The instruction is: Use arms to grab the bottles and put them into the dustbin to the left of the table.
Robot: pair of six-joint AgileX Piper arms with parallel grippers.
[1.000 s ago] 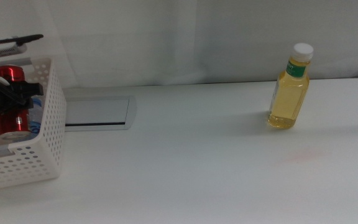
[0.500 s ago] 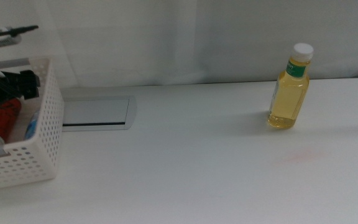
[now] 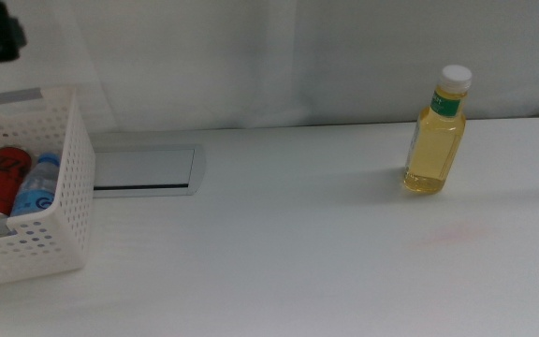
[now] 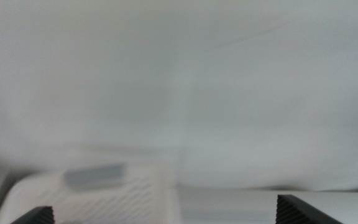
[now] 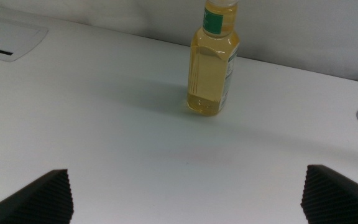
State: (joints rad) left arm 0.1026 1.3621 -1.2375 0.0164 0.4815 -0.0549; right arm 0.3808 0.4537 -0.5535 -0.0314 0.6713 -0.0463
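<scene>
Even, bright, diffuse lighting; the table (image 3: 298, 234) reads near-white. The yellow bottle (image 3: 435, 133) casts a faint, soft shadow leftward in the middle view. The left wrist view is heavily blurred throughout; the middle and right wrist views are sharp.

Middle cam sits high at the table's near edge, looking fwd and down over the white tabletop (image 3: 279, 243) – it takes in the white perforated basket (image 3: 68, 201) at far left, the grey panel (image 3: 148, 168), and the yellow-liquid bottle (image 3: 435, 131) at right, w/ a pale backdrop behind. Left wrist cam is raised above the basket (image 4: 114, 196), aimed nearly level at the backdrop; blurred, it shares only the basket rim w/ the middle view. Right wrist cam sits well above the tabletop (image 5: 135, 155), facing the yellow-liquid bottle (image 5: 213, 65) – it shares that bottle and a corner of the grey panel (image 5: 5, 37) w/ the middle view.
</scene>
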